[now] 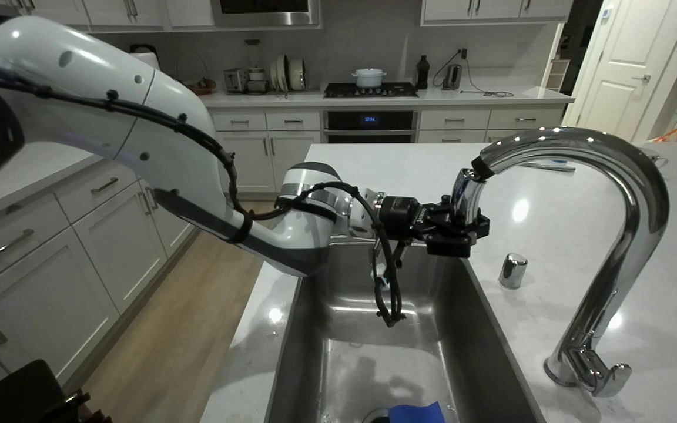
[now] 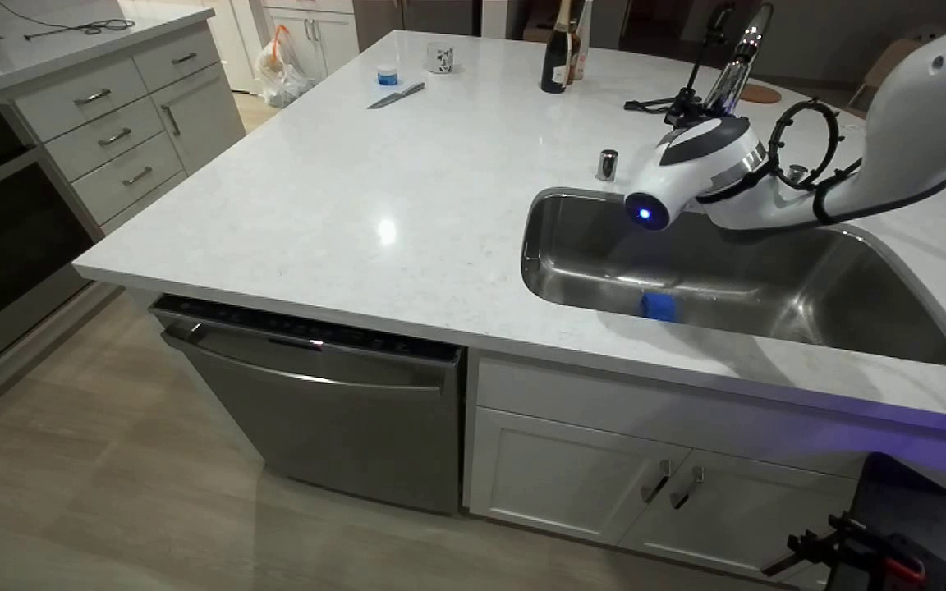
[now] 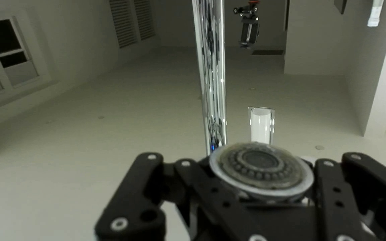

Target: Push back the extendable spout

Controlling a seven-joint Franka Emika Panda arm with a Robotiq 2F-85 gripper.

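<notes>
A white kitchen countertop [image 2: 317, 189] rings a steel sink [image 1: 482, 352]. The extendable spout [image 1: 465, 192] sits inside the gripper [image 1: 466, 223] — pinched between its jaws.

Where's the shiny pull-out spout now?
In an exterior view, the spout is right of the picture's middle, between the robot's jaws, just below the end of the arched faucet.

I've open room in the sink [image 1: 475, 341], but the arched faucet [image 1: 642, 235] blocks me beyond my fingers [image 1: 482, 228], and a chrome cap [image 1: 513, 271] stands beside the sink.
</notes>
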